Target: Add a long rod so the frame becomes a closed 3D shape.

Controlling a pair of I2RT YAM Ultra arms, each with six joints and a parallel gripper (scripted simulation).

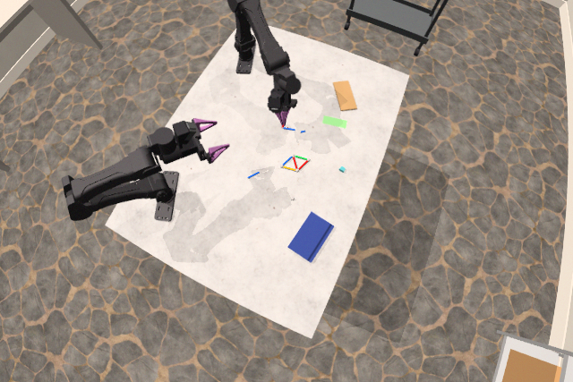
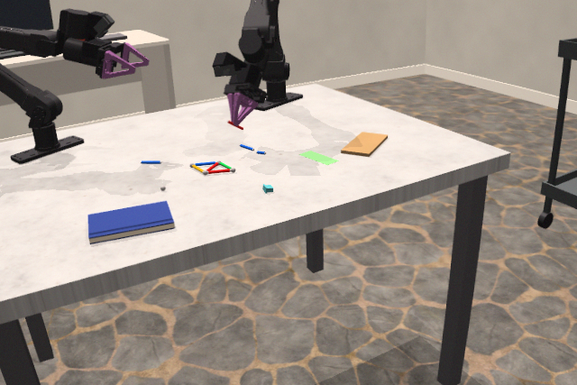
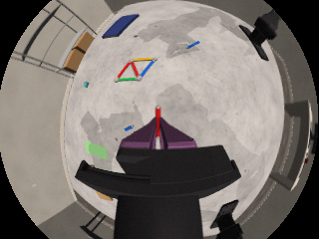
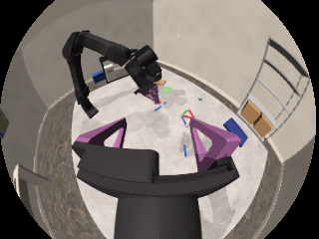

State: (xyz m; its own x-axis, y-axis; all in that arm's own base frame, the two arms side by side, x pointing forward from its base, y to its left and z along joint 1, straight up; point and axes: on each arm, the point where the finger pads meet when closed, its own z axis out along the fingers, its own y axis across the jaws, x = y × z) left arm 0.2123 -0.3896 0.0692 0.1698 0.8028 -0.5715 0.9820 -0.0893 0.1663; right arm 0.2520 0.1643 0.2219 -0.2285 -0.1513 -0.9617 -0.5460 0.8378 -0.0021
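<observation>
The frame (image 1: 295, 163) of coloured rods and steel balls lies flat in the middle of the white table; it also shows in the exterior view (image 2: 213, 167) and in the left wrist view (image 3: 136, 70). My left gripper (image 1: 282, 122) is shut on a red rod (image 2: 235, 125) and holds it above the table, behind the frame; the rod sticks out past the fingertips in the left wrist view (image 3: 159, 122). My right gripper (image 1: 211, 138) (image 2: 125, 59) is open and empty, held high off to the side.
Loose blue rods lie near the frame (image 1: 252, 174) (image 1: 289, 128) (image 1: 303, 131). A steel ball (image 2: 162, 188) lies loose. A blue book (image 1: 310, 241), a small teal block (image 1: 342, 168), a green card (image 1: 334, 122) and an orange pad (image 1: 345, 95) lie on the table.
</observation>
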